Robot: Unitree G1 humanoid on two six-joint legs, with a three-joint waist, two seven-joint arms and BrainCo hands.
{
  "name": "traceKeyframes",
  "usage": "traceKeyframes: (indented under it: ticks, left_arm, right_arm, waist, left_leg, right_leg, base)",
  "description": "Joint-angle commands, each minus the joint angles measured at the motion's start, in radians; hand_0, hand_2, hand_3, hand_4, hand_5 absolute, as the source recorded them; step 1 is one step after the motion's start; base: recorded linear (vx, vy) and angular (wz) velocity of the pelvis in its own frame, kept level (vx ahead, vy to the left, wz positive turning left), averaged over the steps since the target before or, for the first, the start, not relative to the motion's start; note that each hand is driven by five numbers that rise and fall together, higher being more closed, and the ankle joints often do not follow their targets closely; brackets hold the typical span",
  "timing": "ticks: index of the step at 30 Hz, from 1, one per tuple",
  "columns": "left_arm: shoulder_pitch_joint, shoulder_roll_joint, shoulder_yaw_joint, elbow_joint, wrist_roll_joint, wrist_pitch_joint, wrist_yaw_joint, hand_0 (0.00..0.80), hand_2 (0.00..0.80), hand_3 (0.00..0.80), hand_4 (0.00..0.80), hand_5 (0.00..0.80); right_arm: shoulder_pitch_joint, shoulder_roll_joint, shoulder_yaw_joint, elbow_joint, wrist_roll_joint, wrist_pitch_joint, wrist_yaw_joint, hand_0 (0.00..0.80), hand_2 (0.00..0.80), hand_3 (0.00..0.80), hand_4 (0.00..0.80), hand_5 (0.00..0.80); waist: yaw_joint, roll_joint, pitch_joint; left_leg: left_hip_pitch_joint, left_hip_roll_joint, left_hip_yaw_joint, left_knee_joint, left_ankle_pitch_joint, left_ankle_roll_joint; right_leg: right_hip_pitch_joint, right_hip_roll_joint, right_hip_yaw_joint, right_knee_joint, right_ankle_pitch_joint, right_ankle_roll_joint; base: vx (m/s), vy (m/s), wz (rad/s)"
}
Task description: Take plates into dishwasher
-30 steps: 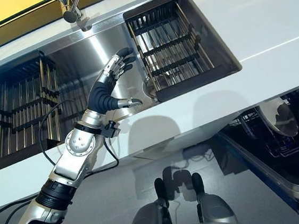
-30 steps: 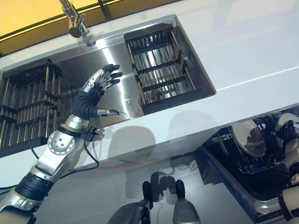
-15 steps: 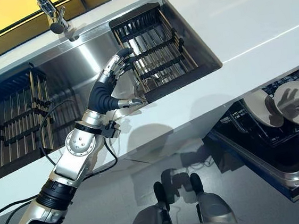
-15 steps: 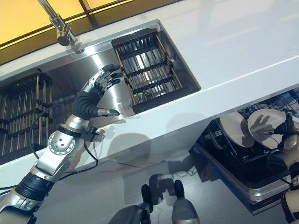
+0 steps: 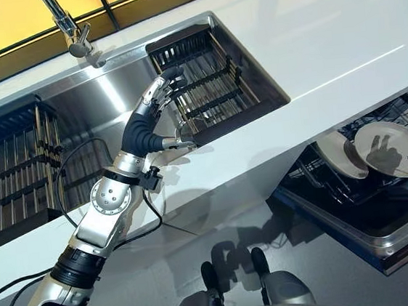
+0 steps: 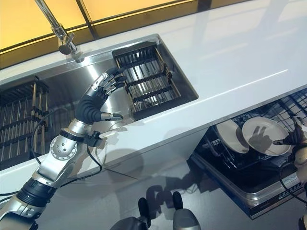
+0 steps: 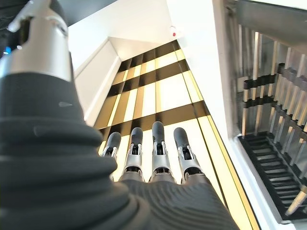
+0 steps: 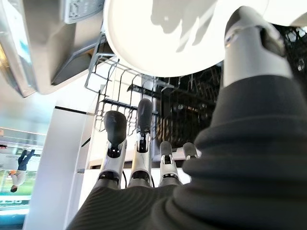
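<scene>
We note that the whole view has swung since a second ago, so the camera moved; the dishwasher rack (image 6: 240,158) under the counter's (image 6: 230,57) near edge now shows more fully. Two plates stand in it, the left plate (image 6: 229,135) just beside the right plate (image 6: 263,135). The right hand (image 6: 293,139) has come to the right plate's rim, thumb tip clear of it. We judge this plate has been seated or released.

The right wrist view alone shows the fingers (image 8: 115,129) straight and not curled round the plate. The eye views alone show the left hand (image 5: 154,118), fingers spread and empty, above the sink (image 5: 100,98) beside the sink basket (image 5: 204,87).
</scene>
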Motion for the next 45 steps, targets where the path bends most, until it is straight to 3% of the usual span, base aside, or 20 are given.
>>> traceKeyframes:
  ticks: [1, 8, 12, 13, 14, 16, 17, 20, 26, 29, 30, 33, 36, 40, 45]
  left_arm:
    - [0.019, -0.046, 0.042, -0.011, -0.001, -0.028, -0.004, 0.000, 0.000, 0.000, 0.000, 0.000]
    - [0.052, -0.063, 0.067, -0.008, 0.022, 0.021, -0.003, 0.000, 0.000, 0.000, 0.000, 0.000]
    - [0.070, -0.062, 0.085, 0.016, 0.034, 0.043, 0.018, 0.000, 0.000, 0.000, 0.000, 0.000]
    - [0.078, -0.064, 0.093, 0.021, 0.041, 0.042, 0.028, 0.000, 0.000, 0.000, 0.000, 0.000]
    - [0.087, -0.069, 0.100, 0.022, 0.047, 0.040, 0.040, 0.000, 0.000, 0.000, 0.000, 0.000]
    - [0.116, -0.074, 0.125, 0.010, 0.059, 0.038, 0.068, 0.000, 0.000, 0.000, 0.000, 0.000]
    - [0.135, -0.078, 0.145, -0.001, 0.065, 0.038, 0.074, 0.000, 0.000, 0.000, 0.000, 0.000]
    - [0.167, -0.076, 0.181, -0.023, 0.055, 0.038, 0.051, 0.000, 0.000, 0.000, 0.000, 0.000]
    - [0.155, -0.065, 0.164, 0.005, 0.037, 0.016, 0.015, 0.000, 0.000, 0.000, 0.000, 0.000]
    - [0.172, -0.048, 0.183, -0.012, 0.050, 0.017, 0.034, 0.000, 0.000, 0.000, 0.000, 0.000]
    - [0.176, -0.042, 0.193, -0.015, 0.049, 0.017, 0.035, 0.000, 0.000, 0.000, 0.000, 0.000]
    - [0.167, -0.012, 0.210, -0.013, 0.018, 0.021, 0.034, 0.000, 0.000, 0.000, 0.000, 0.000]
    - [0.146, -0.028, 0.193, 0.007, 0.020, 0.017, 0.056, 0.000, 0.000, 0.000, 0.000, 0.000]
    - [0.112, -0.061, 0.170, 0.033, 0.032, 0.009, 0.070, 0.000, 0.000, 0.000, 0.000, 0.000]
    - [0.124, -0.080, 0.163, 0.028, 0.035, 0.017, 0.061, 0.000, 0.000, 0.000, 0.000, 0.000]
  right_arm:
    - [0.062, -0.032, -0.042, -0.006, 0.014, 0.021, -0.036, 0.000, 0.000, 0.000, 0.000, 0.000]
    - [0.168, 0.012, -0.135, -0.038, 0.035, 0.019, -0.052, 0.000, 0.000, 0.000, 0.000, 0.000]
    - [0.205, 0.035, -0.154, -0.073, 0.022, 0.015, -0.050, 0.000, 0.000, 0.000, 0.000, 0.000]
    - [0.211, 0.039, -0.154, -0.084, 0.013, 0.013, -0.045, 0.097, 0.097, 0.097, 0.097, 0.097]
    - [0.208, 0.044, -0.146, -0.091, 0.006, 0.011, -0.044, 0.351, 0.351, 0.351, 0.351, 0.351]
    - [0.170, 0.049, -0.115, -0.105, -0.012, 0.024, -0.033, 0.800, 0.800, 0.800, 0.800, 0.800]
    - [0.150, 0.051, -0.095, -0.116, -0.014, 0.038, -0.021, 0.800, 0.800, 0.800, 0.800, 0.800]
    - [0.115, 0.063, -0.057, -0.125, -0.019, 0.085, -0.008, 0.800, 0.800, 0.800, 0.800, 0.800]
    - [0.125, 0.100, -0.040, -0.081, -0.016, 0.070, -0.030, 0.800, 0.800, 0.800, 0.800, 0.800]
    - [0.089, 0.120, -0.010, -0.102, -0.026, 0.072, -0.038, 0.800, 0.800, 0.800, 0.800, 0.800]
    - [0.072, 0.125, 0.003, -0.113, -0.023, 0.075, -0.038, 0.800, 0.800, 0.800, 0.800, 0.800]
    - [0.033, 0.139, 0.042, -0.121, -0.032, 0.062, -0.055, 0.800, 0.800, 0.800, 0.800, 0.800]
    - [-0.013, 0.157, 0.093, -0.124, -0.032, 0.049, -0.069, 0.800, 0.800, 0.800, 0.800, 0.800]
    - [-0.103, 0.194, 0.168, -0.146, -0.059, 0.089, -0.041, 0.800, 0.800, 0.800, 0.800, 0.800]
    - [-0.143, 0.225, 0.231, -0.153, -0.070, 0.119, 0.014, 0.800, 0.800, 0.800, 0.800, 0.800]
  waist:
    - [-0.016, -0.037, -0.092]
    - [-0.025, -0.045, -0.124]
    - [-0.025, -0.051, -0.138]
    - [-0.022, -0.053, -0.141]
    - [-0.014, -0.054, -0.143]
    - [0.024, -0.056, -0.139]
    - [0.044, -0.058, -0.139]
    - [0.074, -0.060, -0.135]
    - [0.076, -0.064, -0.118]
    - [0.107, -0.060, -0.092]
    - [0.114, -0.056, -0.086]
    - [0.129, -0.048, -0.086]
    - [0.141, -0.053, -0.092]
    - [0.145, -0.051, -0.088]
    - [0.156, -0.049, -0.088]
  left_leg:
    - [0.092, -0.011, 0.028, 0.002, -0.136, 0.036]
    - [0.114, -0.005, 0.041, 0.002, -0.144, 0.039]
    - [0.119, -0.012, 0.018, 0.002, -0.145, 0.044]
    - [0.119, -0.020, -0.001, 0.002, -0.146, 0.048]
    - [0.119, -0.035, -0.034, 0.002, -0.148, 0.056]
    - [0.106, -0.088, -0.169, 0.002, -0.140, 0.076]
    - [0.096, -0.108, -0.223, 0.002, -0.132, 0.084]
    - [0.083, -0.129, -0.285, 0.003, -0.118, 0.098]
    - [0.067, -0.128, -0.234, 0.002, -0.109, 0.106]
    - [0.061, -0.113, -0.191, 0.002, -0.104, 0.106]
    - [0.062, -0.107, -0.188, 0.002, -0.104, 0.108]
    - [0.058, -0.103, -0.190, 0.002, -0.100, 0.110]
    - [0.059, -0.108, -0.190, 0.002, -0.108, 0.109]
    - [0.054, -0.108, -0.182, 0.002, -0.110, 0.109]
    - [0.063, -0.105, -0.188, 0.002, -0.111, 0.105]
  right_leg:
    - [-0.006, 0.054, 0.020, 0.003, -0.012, 0.024]
    - [0.010, 0.063, 0.041, 0.003, -0.014, 0.023]
    - [0.016, 0.070, 0.058, 0.003, -0.012, 0.021]
    - [0.017, 0.073, 0.069, 0.003, -0.011, 0.021]
    - [0.020, 0.077, 0.087, 0.003, -0.009, 0.020]
    - [0.023, 0.087, 0.142, 0.003, 0.008, 0.020]
    - [0.022, 0.092, 0.165, 0.003, 0.016, 0.019]
    - [0.017, 0.095, 0.183, 0.005, 0.032, 0.019]
    - [-0.036, 0.078, 0.138, 0.015, 0.075, 0.045]
    - [-0.070, 0.045, -0.006, 0.102, 0.054, 0.063]
    - [-0.072, 0.038, -0.028, 0.129, 0.041, 0.065]
    - [-0.051, 0.030, -0.039, 0.131, -0.002, 0.050]
    - [-0.008, 0.029, -0.045, 0.044, 0.017, 0.040]
    - [0.005, 0.035, -0.027, 0.009, 0.022, 0.027]
    - [0.028, 0.035, -0.037, 0.003, 0.009, 0.019]
  base:
    - [0.032, 0.052, -0.14]
    - [0.014, 0.062, -0.12]
    - [-0.007, 0.066, -0.08]
    - [-0.005, 0.087, -0.14]
    - [0.005, 0.108, -0.25]
    - [-0.018, 0.098, -0.43]
    - [-0.035, 0.067, -0.83]
    - [-0.046, 0.090, -1.07]
    - [-0.080, 0.104, -0.22]
    - [-0.086, 0.014, -0.24]
    - [-0.081, -0.031, -0.58]
    - [0.004, -0.061, -0.52]
    - [0.034, -0.099, -0.10]
    - [0.015, -0.072, -0.10]
    - [0.070, -0.045, -0.04]
